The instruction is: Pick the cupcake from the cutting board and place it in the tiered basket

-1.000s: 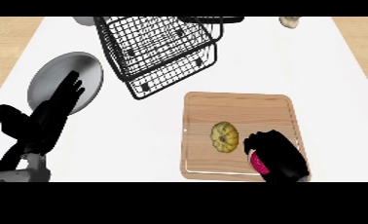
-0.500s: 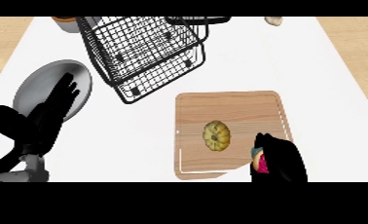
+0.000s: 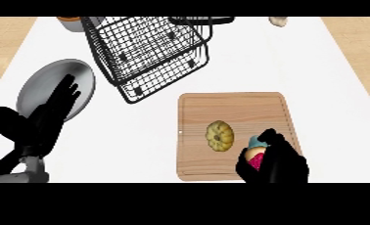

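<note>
So the right hand [image 3: 278, 163] is down at the near right corner of the cutting board [image 3: 235, 104], fingers and thumb curled around the cupcake [image 3: 256, 154]. You can only see a bit of it peeking out: some pink, a pale top, a hint of blue wrapper. Honestly can't tell if it's lifted off the board or sitting on it, the hand hides too much. Just beside it to the left, a yellowish ridged thing, looks like a little squash [image 3: 219, 135], lies on the board on its own, not touched by anything.

The tiered basket [image 3: 148, 53] is the black wire thing further back and to the left, well apart from the cupcake, with nothing in it that I can see. Left of the basket there's a grey plate [image 3: 47, 82], and the left hand [image 3: 51, 116] rests over its near edge with fingers straight and spread, holding nothing.
</note>
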Controlling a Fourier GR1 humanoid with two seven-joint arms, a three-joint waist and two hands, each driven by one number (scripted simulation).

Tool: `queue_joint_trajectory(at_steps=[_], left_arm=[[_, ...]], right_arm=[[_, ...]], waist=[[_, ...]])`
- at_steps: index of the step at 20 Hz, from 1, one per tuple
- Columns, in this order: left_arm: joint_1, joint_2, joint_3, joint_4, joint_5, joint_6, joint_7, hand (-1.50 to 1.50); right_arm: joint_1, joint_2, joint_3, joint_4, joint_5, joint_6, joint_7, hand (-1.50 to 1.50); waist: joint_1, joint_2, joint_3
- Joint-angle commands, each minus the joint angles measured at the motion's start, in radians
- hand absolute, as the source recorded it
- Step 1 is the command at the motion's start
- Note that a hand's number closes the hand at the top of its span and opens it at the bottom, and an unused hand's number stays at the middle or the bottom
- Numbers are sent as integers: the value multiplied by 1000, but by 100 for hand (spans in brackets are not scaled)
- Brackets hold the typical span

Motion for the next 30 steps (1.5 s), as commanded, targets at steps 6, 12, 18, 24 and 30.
queue_joint_trajectory(at_steps=[6, 12, 18, 24, 30], left_arm=[[-45, 0, -21, 15, -13, -15, 6, 0], [-54, -16, -34, 15, -14, -17, 8, 0], [-51, -32, -67, -5, -20, -30, 6, 0], [-97, -40, -77, 8, -23, -30, 19, 0], [-134, -29, -74, 34, -36, -33, 17, 0]], right_arm=[[-195, 28, 324, -223, 323, 7, 352, 150], [-396, 27, 341, -186, 246, 123, 444, 150], [-613, 28, 207, -71, 87, 137, 428, 150], [-812, 28, 62, 73, -40, 119, 427, 150], [-996, 28, -49, 256, -155, 90, 432, 150]], waist=[[43, 12, 1], [76, 21, 1], [118, 30, 1], [140, 34, 1], [155, 39, 1]])
